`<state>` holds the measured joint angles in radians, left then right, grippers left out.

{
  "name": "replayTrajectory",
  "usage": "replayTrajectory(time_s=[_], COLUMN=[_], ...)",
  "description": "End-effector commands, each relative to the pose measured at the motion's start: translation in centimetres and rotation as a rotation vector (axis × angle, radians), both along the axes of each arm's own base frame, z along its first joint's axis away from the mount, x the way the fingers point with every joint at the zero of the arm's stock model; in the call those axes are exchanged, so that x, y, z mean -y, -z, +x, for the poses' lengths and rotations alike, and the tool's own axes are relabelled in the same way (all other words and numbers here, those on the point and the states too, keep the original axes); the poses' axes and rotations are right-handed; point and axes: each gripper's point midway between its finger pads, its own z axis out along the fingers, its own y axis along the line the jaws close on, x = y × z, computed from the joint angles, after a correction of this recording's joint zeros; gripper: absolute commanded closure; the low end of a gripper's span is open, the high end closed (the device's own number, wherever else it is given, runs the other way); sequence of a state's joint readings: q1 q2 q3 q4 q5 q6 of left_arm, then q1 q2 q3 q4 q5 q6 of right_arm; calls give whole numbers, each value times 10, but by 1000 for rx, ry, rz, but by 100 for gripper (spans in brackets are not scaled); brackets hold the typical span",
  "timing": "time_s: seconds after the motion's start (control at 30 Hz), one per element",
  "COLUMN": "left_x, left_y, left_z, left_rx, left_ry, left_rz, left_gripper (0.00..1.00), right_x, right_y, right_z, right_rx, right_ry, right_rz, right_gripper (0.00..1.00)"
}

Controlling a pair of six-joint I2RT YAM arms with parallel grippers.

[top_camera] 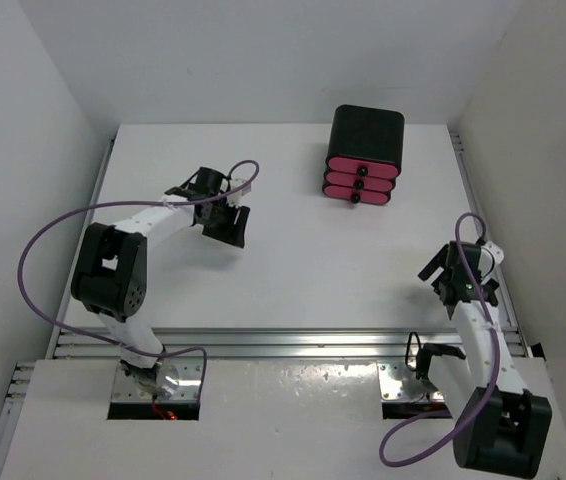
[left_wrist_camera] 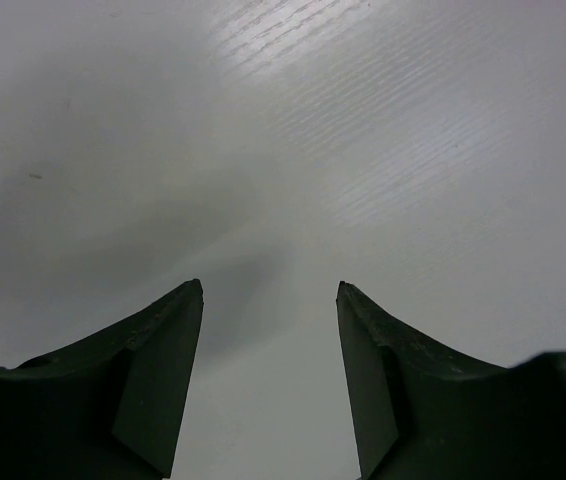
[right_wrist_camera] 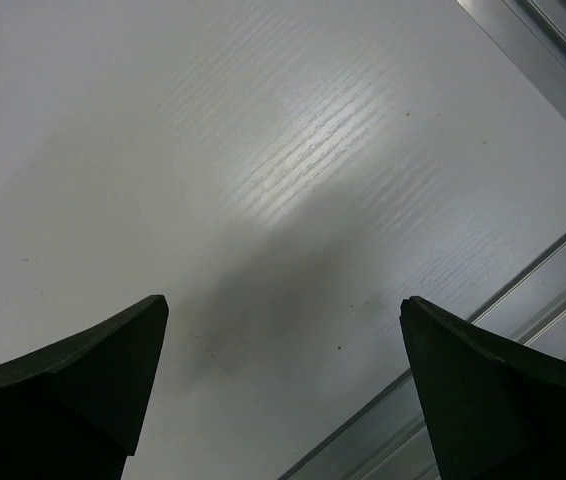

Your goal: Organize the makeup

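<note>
The left gripper (left_wrist_camera: 270, 290), a pair of dark wedge-shaped fingers, stood with its jaws partly apart and nothing between them; only bare white tabletop (top_camera: 293, 280) showed in the gap. It hung over the left half of the table, tilted down toward the surface. The right gripper (right_wrist_camera: 283, 300) had its jaws spread wide, also empty, above the table's near right edge, with the ribbed aluminium rail (right_wrist_camera: 553, 290) just beside it.

None of the makeup could be seen in any view: no palettes, tube, sticks or brushes lay on the table or near either gripper. The only object out was the black rounded box with three pink drawers (top_camera: 363, 155), at the far side right of centre, well apart from both grippers. All its drawers looked pushed in, and whether the makeup sat inside could not be told.

Judged from this, the sorting looked finished or nearly so. The sound move would be to keep both jaws apart, lift clear of the surface, and bring the arms back toward their bases without brushing the box.
</note>
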<state>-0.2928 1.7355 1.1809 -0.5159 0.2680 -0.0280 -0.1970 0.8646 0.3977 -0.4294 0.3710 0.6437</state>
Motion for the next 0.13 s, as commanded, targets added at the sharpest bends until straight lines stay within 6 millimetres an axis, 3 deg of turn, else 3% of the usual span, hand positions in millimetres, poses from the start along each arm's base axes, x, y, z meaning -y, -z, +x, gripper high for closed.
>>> replayTrajectory(time_s=[0.0, 0.1], left_x=[5, 3], left_y=[-17, -17], left_z=[8, 7], left_rx=[54, 56], left_ry=[-6, -11], left_rz=[-21, -13], left_gripper=[39, 39], right_x=[1, 2], right_y=[-6, -9], right_z=[3, 5], right_rx=[40, 52], right_ry=[26, 10], right_rz=[5, -10], right_gripper=[0, 0])
